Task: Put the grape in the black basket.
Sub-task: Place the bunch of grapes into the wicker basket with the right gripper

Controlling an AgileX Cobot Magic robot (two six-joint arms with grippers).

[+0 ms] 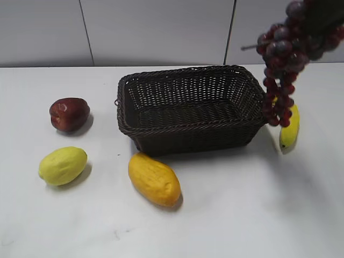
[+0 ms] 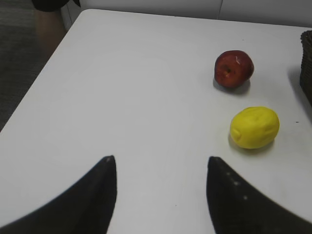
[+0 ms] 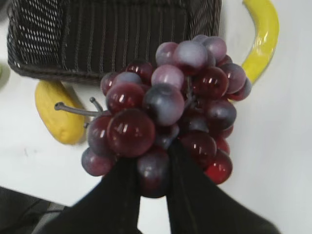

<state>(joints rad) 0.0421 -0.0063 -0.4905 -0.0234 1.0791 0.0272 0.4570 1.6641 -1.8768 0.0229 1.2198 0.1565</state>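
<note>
The grape is a long bunch of dark red and purple grapes. It hangs in the air at the upper right, just past the right end of the black basket. My right gripper is shut on the grape, which fills the right wrist view above the basket's corner. In the exterior view the right gripper is mostly cut off at the top right corner. My left gripper is open and empty over bare table, left of the basket's edge.
A dark red apple and a yellow-green lemon-like fruit lie left of the basket. A yellow mango lies in front of it. A banana lies by the basket's right end, under the hanging bunch.
</note>
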